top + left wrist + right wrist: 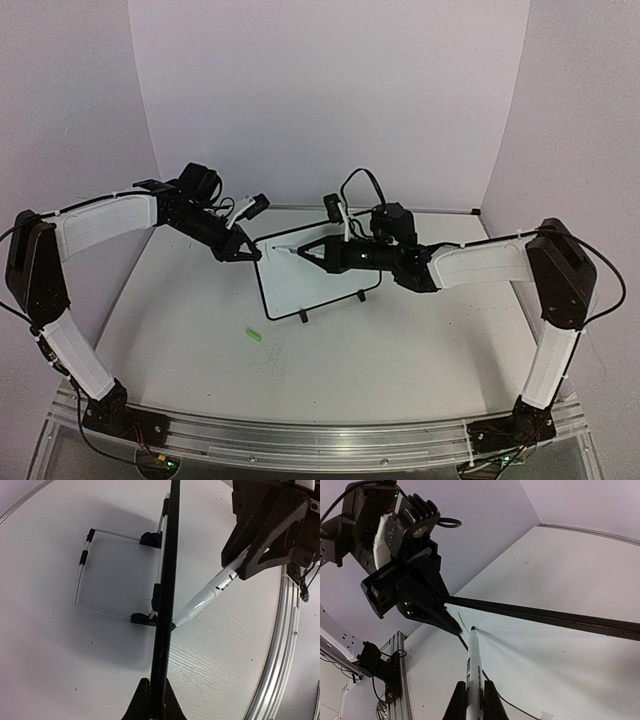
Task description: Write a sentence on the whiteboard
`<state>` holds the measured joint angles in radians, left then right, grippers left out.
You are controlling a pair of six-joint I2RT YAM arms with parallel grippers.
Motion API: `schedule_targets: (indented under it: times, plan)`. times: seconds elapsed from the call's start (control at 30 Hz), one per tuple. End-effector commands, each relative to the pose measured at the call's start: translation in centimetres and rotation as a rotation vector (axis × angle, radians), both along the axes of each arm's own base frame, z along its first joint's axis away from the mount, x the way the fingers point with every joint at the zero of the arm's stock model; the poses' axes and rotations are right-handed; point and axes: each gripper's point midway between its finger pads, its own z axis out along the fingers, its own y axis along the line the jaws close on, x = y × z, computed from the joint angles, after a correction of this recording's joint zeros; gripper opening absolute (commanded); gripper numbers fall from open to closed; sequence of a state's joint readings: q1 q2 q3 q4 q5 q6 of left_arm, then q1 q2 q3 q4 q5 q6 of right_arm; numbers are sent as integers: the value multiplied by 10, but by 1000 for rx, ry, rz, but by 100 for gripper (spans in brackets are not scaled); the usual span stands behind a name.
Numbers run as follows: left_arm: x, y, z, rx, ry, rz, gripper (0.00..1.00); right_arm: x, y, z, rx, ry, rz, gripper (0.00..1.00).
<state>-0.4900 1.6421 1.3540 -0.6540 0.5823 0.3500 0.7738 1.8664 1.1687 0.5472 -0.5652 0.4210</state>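
Both grippers work past the middle of the table [180, 380], their arms rising from the rail [320, 440] at its near edge. Nearest after the rail, a small green cap [254, 336] lies on the table, apart from the whiteboard [320, 285] and in front of its left foot. The whiteboard stands on its two black feet at mid-table, leaning back on a wire stand [80, 580] that the left wrist view shows behind it.

Over the board's face, the right gripper [300, 253] is clenched on the barrel of a white marker [281, 251]. In the right wrist view its fingers [487, 702] pinch the marker [474, 665] low in the picture, and the pen runs away from them until its tip touches the white surface [545, 650] close to the upper left corner. Of the sentence [463, 621], only a short thin green stroke shows, just beside the tip.

Farther still, the left gripper [248, 254] grasps the board's black frame [167, 580] at that far left corner, its jaws clamped on the rim, which its own camera sees edge-on. Behind everything rises the pale back wall [330, 100]
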Motion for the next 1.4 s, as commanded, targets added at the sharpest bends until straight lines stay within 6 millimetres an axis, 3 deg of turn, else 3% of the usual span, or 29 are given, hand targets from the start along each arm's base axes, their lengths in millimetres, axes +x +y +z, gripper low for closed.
schedule_targets:
  times: [0.0,0.4,1.0,1.37]
  plan:
    - [7,6,-4,51,-18,14,0,16,5,10,25,-30,-36,0]
    - [7,6,-4,50,-16,13,0,17,9,-4,8,-4,-29,0]
    - [7,7,-3,51,-21,14,0,16,-15,-5,-8,-14,-127,0]
    - [7,7,-3,52,-20,15,0,-6,-14,27,80,-55,-26,0]
